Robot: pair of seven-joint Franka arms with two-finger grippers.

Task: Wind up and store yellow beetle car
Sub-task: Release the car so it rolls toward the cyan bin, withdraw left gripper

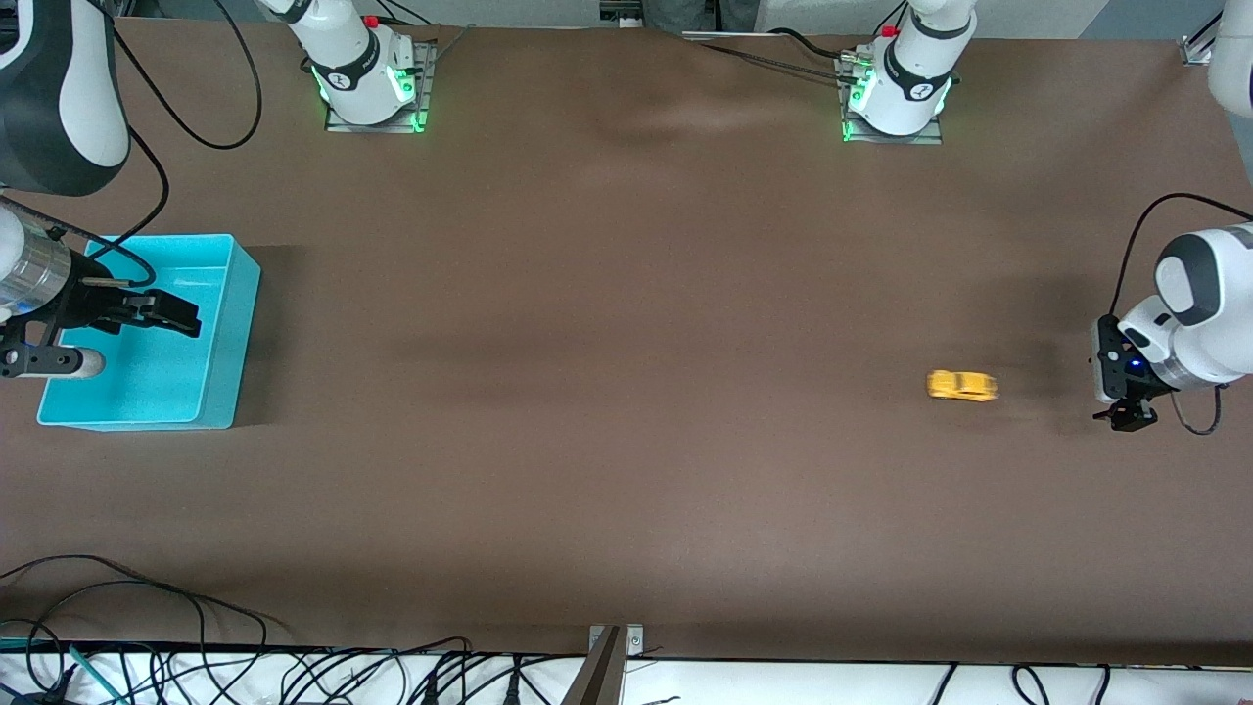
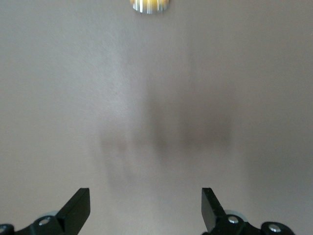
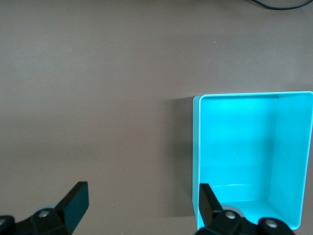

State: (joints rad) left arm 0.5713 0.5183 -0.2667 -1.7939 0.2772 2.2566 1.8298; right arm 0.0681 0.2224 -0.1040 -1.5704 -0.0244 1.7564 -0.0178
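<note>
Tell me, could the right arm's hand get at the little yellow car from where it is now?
Probably not soon. The right hand hangs open over the turquoise bin, and the yellow car sits near the left arm's end, close to the open left hand. Nothing stands between; it just looks too far.

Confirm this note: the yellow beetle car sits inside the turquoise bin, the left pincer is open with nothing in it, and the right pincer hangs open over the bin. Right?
Not quite. The yellow beetle car is not in the turquoise bin; the front view shows it on the bare table toward the left arm's end, beside the left pincer. The rest holds: that pincer is open with nothing in it, and the right pincer hangs open over the bin.
</note>
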